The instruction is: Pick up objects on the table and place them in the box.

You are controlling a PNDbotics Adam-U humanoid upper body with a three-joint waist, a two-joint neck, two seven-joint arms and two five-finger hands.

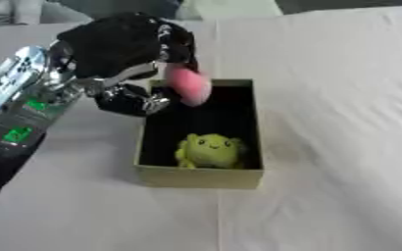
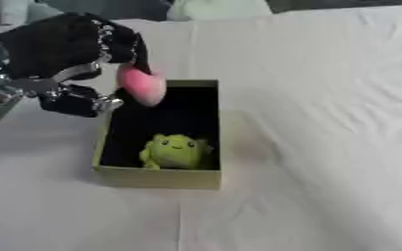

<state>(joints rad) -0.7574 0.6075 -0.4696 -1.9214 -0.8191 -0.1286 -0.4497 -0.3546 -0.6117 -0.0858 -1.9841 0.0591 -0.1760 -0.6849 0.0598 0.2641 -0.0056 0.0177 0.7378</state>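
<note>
My left hand (image 1: 123, 46), black with silver joints, hovers over the far left corner of the box (image 1: 197, 177). Its thumb (image 1: 140, 100) stands apart from the fingers. A pink rounded object (image 1: 188, 86) is held between the thumb and fingertips, above the box's far end. The box is olive-green with a black inside. A yellow-green plush toy with a face (image 1: 210, 151) lies at its near end. My right hand shows in neither view.
The box stands on a white cloth-covered table (image 1: 341, 147). My left forearm (image 1: 20, 105), silver with green lights, comes in from the left edge. A pale object (image 2: 217, 9) lies at the table's far edge.
</note>
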